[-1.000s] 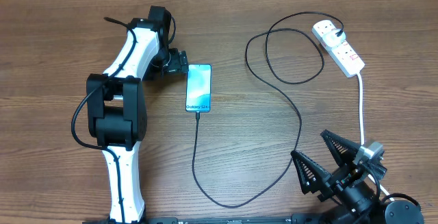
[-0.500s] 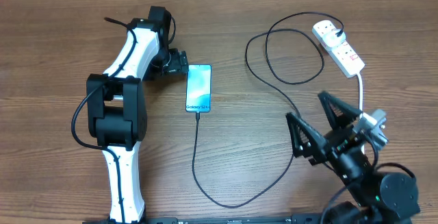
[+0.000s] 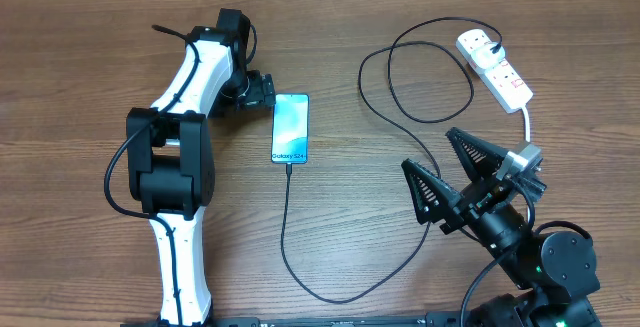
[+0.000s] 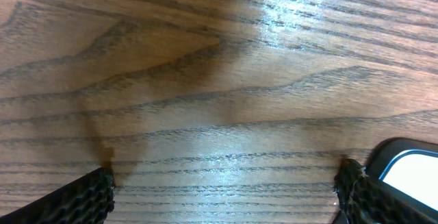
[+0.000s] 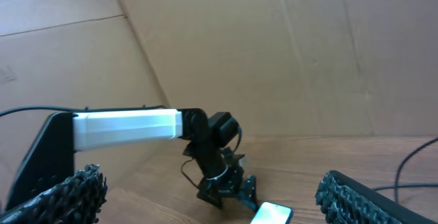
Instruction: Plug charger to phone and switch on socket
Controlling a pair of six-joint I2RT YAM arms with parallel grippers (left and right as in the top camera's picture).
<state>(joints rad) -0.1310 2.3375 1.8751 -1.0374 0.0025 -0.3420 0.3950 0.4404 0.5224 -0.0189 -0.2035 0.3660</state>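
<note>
On the table (image 3: 90, 27), 10 o'clock of centre: phone (image 3: 290, 129) flat, screen up, charger (image 3: 284, 222) tip at its 6 o'clock edge.
Jaws fully apart, nothing held: left gripper (image 3: 262, 92) just off the phone's 10 o'clock corner, right gripper (image 3: 425, 146) raised at 4 o'clock. Power strip (image 3: 495, 67) at 2 o'clock.

- table (image 3: 80, 247) was brown, wood-grain pattern
- phone (image 3: 290, 129) had blk edges, lt blue screen
- charger (image 3: 284, 217) was blk
- socket (image 3: 497, 70) was white w/ red switches, white cord
- L arm (image 3: 190, 77) was white w/ blk joints
</note>
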